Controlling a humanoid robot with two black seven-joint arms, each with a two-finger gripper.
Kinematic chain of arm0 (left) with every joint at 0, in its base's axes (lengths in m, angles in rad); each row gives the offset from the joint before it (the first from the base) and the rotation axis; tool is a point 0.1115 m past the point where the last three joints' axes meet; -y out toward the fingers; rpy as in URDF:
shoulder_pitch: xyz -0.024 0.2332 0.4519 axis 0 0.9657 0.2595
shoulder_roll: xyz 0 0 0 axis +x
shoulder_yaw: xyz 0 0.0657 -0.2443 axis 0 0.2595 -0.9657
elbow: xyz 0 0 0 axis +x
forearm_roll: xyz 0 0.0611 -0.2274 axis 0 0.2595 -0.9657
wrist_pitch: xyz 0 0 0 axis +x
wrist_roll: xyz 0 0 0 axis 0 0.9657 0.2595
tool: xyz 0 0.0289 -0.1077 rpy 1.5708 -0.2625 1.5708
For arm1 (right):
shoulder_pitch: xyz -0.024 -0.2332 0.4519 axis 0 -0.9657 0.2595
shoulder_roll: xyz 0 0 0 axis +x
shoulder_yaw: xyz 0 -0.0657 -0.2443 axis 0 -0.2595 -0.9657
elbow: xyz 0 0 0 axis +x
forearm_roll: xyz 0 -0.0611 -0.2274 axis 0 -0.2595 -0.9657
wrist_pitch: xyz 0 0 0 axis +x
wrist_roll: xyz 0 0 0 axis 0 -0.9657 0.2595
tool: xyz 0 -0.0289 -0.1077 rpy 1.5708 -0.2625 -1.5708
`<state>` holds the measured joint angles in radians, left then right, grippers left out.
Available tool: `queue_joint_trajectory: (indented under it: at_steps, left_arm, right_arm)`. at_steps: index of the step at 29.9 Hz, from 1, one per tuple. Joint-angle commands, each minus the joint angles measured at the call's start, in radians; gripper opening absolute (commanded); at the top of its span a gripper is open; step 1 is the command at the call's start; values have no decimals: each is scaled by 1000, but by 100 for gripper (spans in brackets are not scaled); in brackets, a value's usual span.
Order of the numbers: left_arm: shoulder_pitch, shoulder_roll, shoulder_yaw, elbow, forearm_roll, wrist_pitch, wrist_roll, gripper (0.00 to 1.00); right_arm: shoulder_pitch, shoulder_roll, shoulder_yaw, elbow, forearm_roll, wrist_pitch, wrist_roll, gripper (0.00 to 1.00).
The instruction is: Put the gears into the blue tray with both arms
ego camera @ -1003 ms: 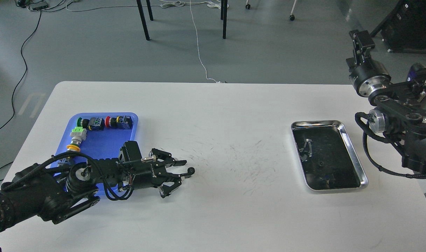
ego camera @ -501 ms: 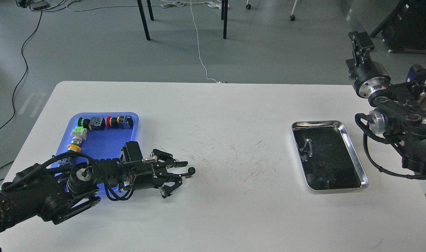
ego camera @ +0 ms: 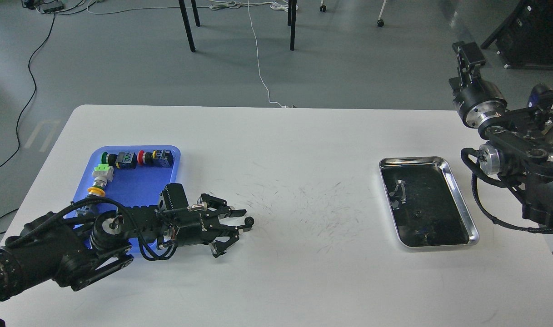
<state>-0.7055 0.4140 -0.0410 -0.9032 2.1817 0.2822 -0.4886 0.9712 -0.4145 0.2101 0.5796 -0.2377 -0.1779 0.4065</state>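
A tiny black gear [ego camera: 249, 221] lies on the white table right of the blue tray [ego camera: 135, 184]. My left gripper [ego camera: 242, 220] lies low over the table and points right. Its fingers [ego camera: 235, 212] stand apart on either side of the gear, and I see no firm contact with it. My right arm is folded up at the right edge, with the right gripper [ego camera: 467, 51] raised high above the table's far right corner, too small and dark to read. One more small dark gear [ego camera: 417, 212] seems to lie in the silver tray.
Colourful push-button switch parts [ego camera: 122, 160] line the blue tray's far and left sides. A shiny silver tray [ego camera: 458, 200] with a dark inside stands at the right. The table [ego camera: 303, 150] bears fine pen-like scratches in its middle.
My left arm has crept a little to the right, bringing the fingertips closer around the gear. The gear has stayed in place and the right arm has barely moved.
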Motion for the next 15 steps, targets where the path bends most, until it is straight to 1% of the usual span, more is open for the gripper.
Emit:
queue_joint_trajectory:
  at_steps: [1,4,9,11,15]
  left_arm:
    - [1,2,1,0,0,2,0,40]
    - [1,0,1,1,0,2,0,38]
    - [0,2,3,3,0,2,0,27]
    - [-2,2,3,6,0,2,0,26]
    - [0,3,3,6,0,3,0,22]
  right_arm:
    - [0,0,0,-1,0,0,0,96]
    - [-2,0,0,-1,0,0,0,96]
    - [-2,0,0,-1,0,0,0,96]
    - [-5,0,0,0,0,0,0,96]
    - [-9,0,0,0,0,0,1,96]
